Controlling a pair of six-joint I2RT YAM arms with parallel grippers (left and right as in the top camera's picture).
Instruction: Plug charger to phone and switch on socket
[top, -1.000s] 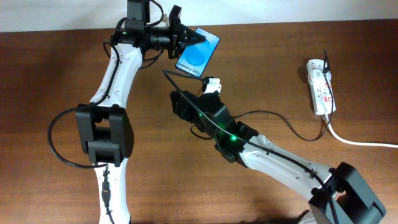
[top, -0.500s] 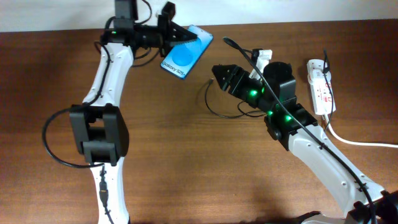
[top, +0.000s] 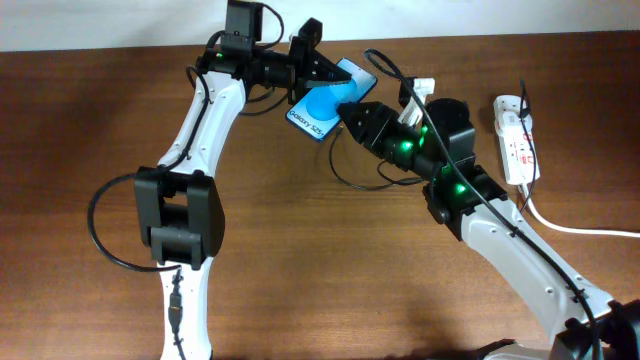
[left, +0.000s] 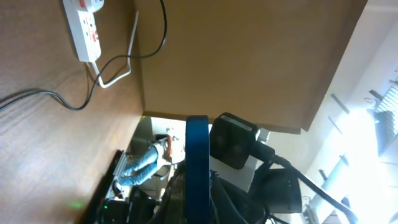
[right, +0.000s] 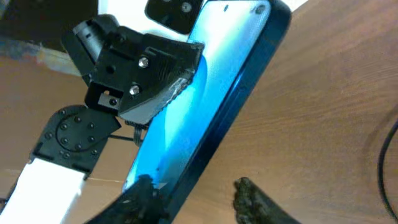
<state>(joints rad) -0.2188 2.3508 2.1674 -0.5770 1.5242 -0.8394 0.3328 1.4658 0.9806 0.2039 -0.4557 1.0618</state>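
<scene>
Phone (top: 315, 105) shifted right (bright blue screen, black edge) in left pincer (top: 330, 78).

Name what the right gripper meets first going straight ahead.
Most likely the slim, black-edged, blue-screened phone held by the left gripper; the right gripper points at its edge, nearly touching.

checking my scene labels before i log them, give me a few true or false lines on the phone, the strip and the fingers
1. The left fingers clamp the slim black-edged smartphone with the blue screen. True.
2. That smartphone lies flat on the brown wooden table. False: it is held tilted, on edge.
3. The white power strip with red switches lies by the left arm. False: it lies on the right arm's side.
4. The right fingers stand apart, close by the smartphone's edge. True.
</scene>
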